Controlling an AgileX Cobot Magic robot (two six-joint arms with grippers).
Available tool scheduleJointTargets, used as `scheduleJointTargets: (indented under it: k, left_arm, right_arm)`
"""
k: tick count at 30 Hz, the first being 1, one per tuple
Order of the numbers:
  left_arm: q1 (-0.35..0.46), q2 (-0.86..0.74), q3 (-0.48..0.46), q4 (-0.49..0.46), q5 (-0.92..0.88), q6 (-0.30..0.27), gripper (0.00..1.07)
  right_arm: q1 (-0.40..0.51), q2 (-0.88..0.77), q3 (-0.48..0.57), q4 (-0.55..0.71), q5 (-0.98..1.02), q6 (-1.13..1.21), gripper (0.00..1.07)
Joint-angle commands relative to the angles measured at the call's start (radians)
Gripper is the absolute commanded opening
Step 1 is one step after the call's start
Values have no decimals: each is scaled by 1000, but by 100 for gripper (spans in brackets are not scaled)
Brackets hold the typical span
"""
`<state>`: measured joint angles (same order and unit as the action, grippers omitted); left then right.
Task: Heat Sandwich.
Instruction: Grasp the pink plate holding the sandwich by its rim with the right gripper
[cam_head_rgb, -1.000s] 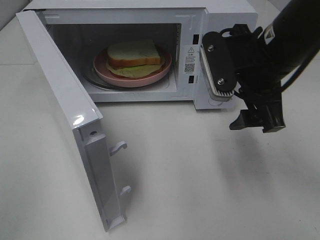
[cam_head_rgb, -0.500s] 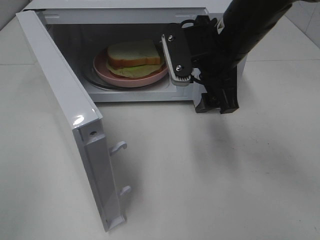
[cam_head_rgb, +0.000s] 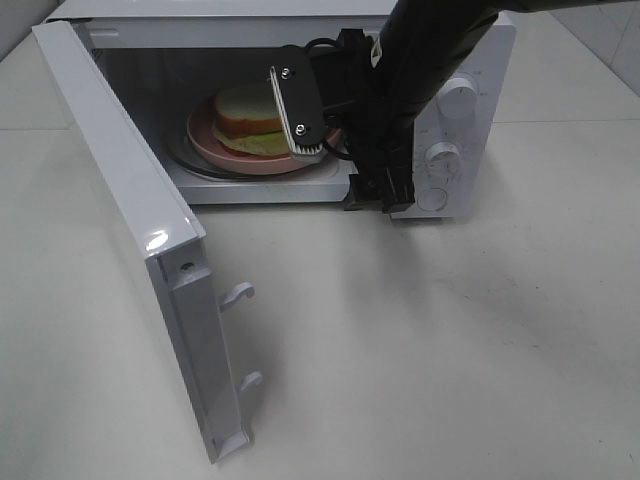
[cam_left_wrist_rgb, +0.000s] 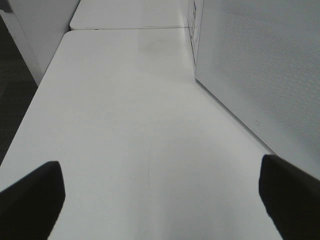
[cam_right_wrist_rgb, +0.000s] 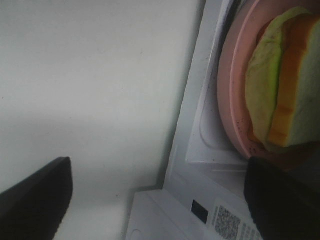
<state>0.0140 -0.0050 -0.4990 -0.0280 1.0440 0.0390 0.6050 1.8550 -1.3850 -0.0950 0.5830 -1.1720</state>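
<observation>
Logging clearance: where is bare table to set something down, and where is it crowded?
Bare table in front of the microwave, right of its open door, and on the door's outer side. Crowded: the microwave mouth, where the right gripper, jaws open, hangs before the plate and sandwich.

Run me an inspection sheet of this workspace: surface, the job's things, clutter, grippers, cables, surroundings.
Surface: white table, no spills seen.
Job's things: sandwich on a pink plate inside the white microwave; door wide open.
Clutter: nothing seen.
Grippers: right gripper open, empty, at the microwave's opening by the plate; left gripper open, empty, over the table beside the door.
Cables: thin black cable looping at the right wrist.
Surroundings: dark floor past the table's edge.
</observation>
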Motion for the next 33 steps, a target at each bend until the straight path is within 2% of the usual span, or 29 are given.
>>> scheduleJointTargets:
  k: [1, 33]
  left_arm:
    - [0, -25, 3, -5, -8, 0, 100]
    - [0, -25, 3, -2, -8, 0, 100]
  right_arm:
    - [13, 42, -43, 3, -12, 9, 88]
    - [23, 389, -382, 30, -73, 37, 82]
